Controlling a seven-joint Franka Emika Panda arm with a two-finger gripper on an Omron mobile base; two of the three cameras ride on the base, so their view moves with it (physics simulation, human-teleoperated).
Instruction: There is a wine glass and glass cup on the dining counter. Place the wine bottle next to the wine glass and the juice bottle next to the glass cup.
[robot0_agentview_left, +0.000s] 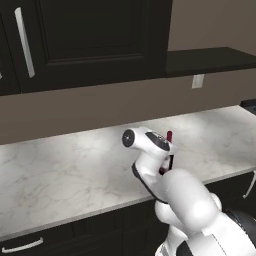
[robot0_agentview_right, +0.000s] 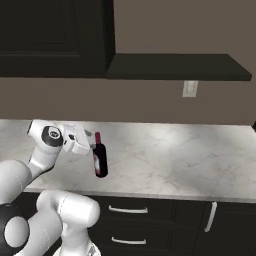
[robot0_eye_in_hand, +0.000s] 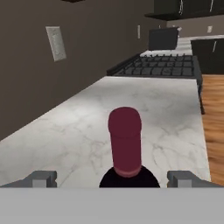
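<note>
Place: we are at the marble counter (robot0_agentview_right: 175, 155) with dark cabinets (robot0_agentview_left: 75, 40) above and a stove (robot0_eye_in_hand: 162, 65) at its far end. We judge this is not the dining counter.

Wine bottle: the wine bottle (robot0_agentview_right: 100, 159) stands upright on the counter top, near its front edge, well apart from the stove. From the hand camera its dark red neck (robot0_eye_in_hand: 125, 142) rises in the middle, with the dark shoulder just below.

Gripper: our gripper (robot0_eye_in_hand: 113, 178) has its two fingertips (robot0_eye_in_hand: 42, 178) spread wide, one on each side of the bottle's shoulder. Counter shows between each tip and the glass, so we are not touching the bottle. From the right base camera the hand sits just beside the bottle's neck, on the side away from the stove.

Step in hand: we judge this as lining up for the grasp, with the closing not yet done.

Done: nothing that we can show. The bottle rests on the counter away from the stove, not by any glass.

Left: grip and lift the wine bottle, carry it to the dining counter, set it next to the wine glass. Then the same for the juice bottle and the glass cup.

Care: the bottle is tall and narrow, so we expect a grip near the neck could tip it if the fingers close unevenly.
</note>
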